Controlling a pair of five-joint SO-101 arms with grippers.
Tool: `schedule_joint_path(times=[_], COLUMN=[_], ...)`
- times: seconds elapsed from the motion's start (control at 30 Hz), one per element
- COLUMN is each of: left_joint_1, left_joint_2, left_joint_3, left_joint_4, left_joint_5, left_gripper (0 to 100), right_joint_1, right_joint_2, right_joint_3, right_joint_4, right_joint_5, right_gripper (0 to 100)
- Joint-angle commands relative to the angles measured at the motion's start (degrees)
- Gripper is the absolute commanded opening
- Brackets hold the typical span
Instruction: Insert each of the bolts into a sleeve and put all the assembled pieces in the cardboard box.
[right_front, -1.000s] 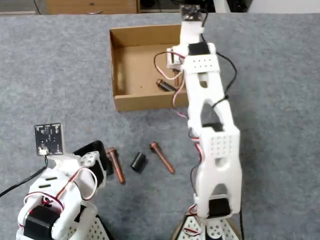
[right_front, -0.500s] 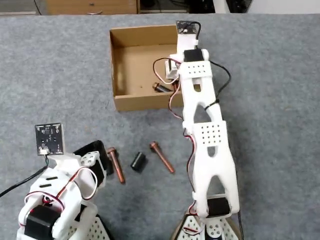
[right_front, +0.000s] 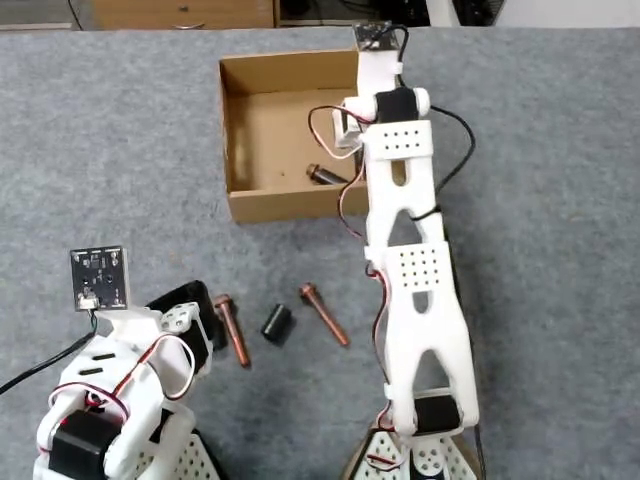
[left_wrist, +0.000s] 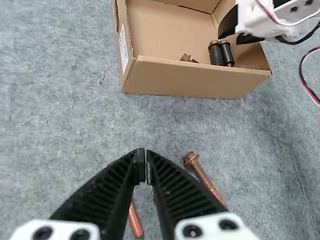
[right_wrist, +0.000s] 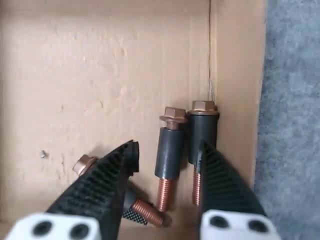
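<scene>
High view, right arm (right_front: 418, 275) stretched over cardboard box (right_front: 290, 205), claw (right_wrist: 169, 149) parted

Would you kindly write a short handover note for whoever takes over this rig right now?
Left gripper: shut, empty, beside the two bare bolts.
Right gripper: open, empty, above the cardboard box.
In the box: two assembled pieces side by side by a wall; a third piece, partly under a finger, looks assembled too.
Outside it: those bolts with one black sleeve between them.
Left to do: sleeve both bolts and box them; I count one loose sleeve for two bolts.
</scene>
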Motion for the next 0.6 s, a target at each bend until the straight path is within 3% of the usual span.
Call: schedule_joint_path(times=[0.0,0.1,0.57], left_joint_1=[-0.09,-0.09,-0.44], left_joint_2=[-0.13,-0.13,0.13], left_joint_3=[-1.05,-1.05,-0.97], left_joint_4=[-0.88,-0.88,-0.88], left_joint_5=[-0.62,-0.62,-0.62], left_gripper=[2,2,2], right_joint_1=[0.22,-0.13,-2.68], right_joint_2=[-5.67,-11.65,-44.18], right_joint_3=[-2.42,-2.42,-1.80], right_joint_4=[3.96,8.97,9.14], right_joint_5=[0.09,0.00,0.09], right_gripper=[17.5,17.5,17.5])
